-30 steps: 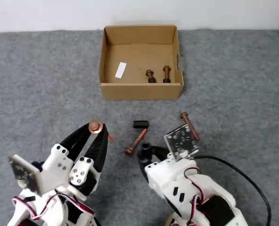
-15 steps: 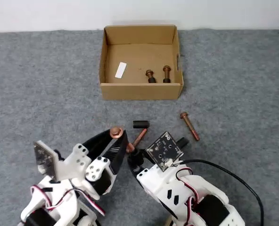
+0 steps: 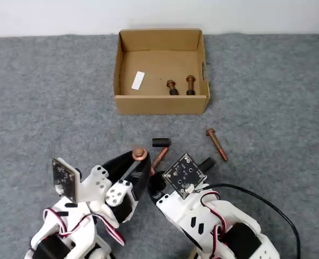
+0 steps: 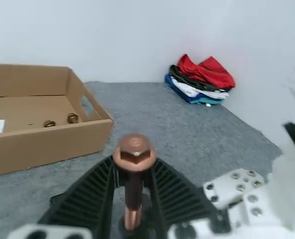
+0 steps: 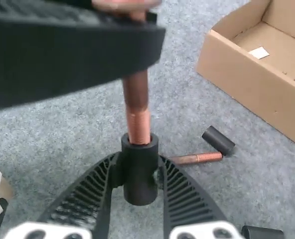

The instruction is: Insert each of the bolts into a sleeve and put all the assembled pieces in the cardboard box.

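The left gripper (image 4: 133, 169), clamped on a bolt (image 4: 133, 199), had swung over to the sleeve (image 5: 139, 186) pinched in the right gripper (image 5: 139, 167), so insertion looked just begun.

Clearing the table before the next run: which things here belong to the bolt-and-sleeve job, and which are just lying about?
Job: bolt in left gripper, sleeve in right gripper, two loose bolts, two loose sleeves, cardboard box, two assembled pieces inside.

Lying about: white slip in the box, pile of clothes.
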